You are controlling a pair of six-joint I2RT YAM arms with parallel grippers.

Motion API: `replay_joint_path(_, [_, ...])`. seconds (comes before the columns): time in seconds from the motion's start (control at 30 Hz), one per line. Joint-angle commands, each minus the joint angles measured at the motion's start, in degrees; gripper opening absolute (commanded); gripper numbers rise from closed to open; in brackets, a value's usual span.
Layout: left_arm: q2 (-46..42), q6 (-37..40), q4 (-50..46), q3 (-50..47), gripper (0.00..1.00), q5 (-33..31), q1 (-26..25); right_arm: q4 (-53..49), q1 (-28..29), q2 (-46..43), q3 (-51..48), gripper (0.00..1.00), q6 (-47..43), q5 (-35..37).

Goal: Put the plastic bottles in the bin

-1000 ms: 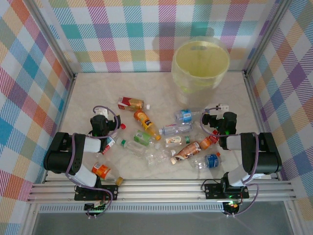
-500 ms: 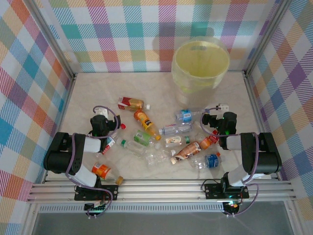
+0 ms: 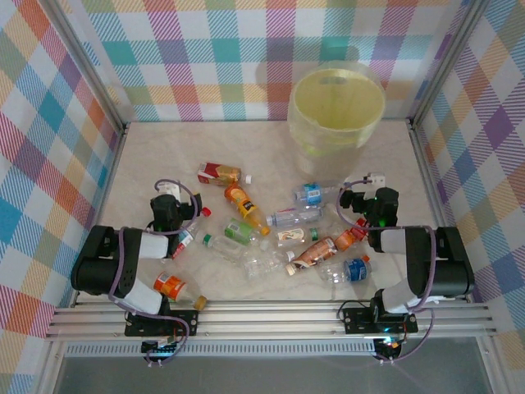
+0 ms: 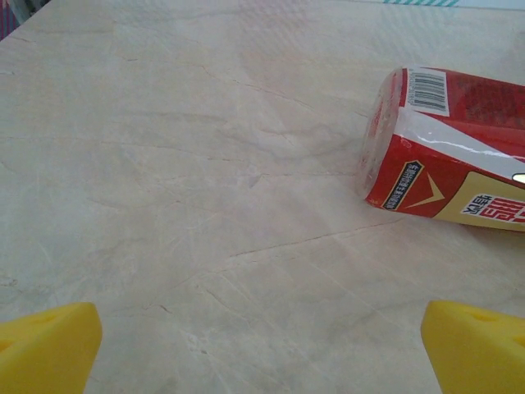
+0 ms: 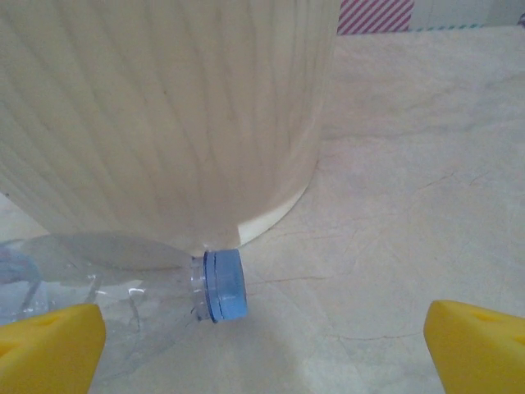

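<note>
Beige marbled table (image 3: pixel 164 148), plaid walls (image 3: pixel 246 49); we see plastic bottles (image 3: pixel 294 217) mid-table, bin (image 3: pixel 328 141) at far-right corner, left gripper (image 4: pixel 262 345) and right gripper (image 5: pixel 262 345) fingers spread.

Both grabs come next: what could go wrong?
The open right gripper has the clear blue-capped plastic bottle off to its left, close by the pale-yellow plastic bin: closing may catch only the neck, and pushing in may nudge the bin. The red-labelled plastic bottle sits right of the open left gripper; a straight reach could miss it.
</note>
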Motion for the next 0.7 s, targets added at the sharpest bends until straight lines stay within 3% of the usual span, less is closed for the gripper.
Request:
replay_joint_path(0.0, [-2.95, -0.25, 1.37, -0.56, 1.00, -0.67, 0.34, -0.02, -0.20, -3.13, -0.76, 1.00, 0.51, 0.62])
replay_joint_path(0.17, [-7.90, -0.36, -3.01, -0.43, 1.00, -1.05, 0.20, -4.12, -0.21, -7.18, -0.37, 1.00, 0.78, 1.29])
replay_joint_path(0.67, [-27.30, -6.65, -37.33, 9.06, 1.00, -8.80, -3.00, -34.92, 3.57, -26.35, 6.29, 1.00, 5.71, 3.99])
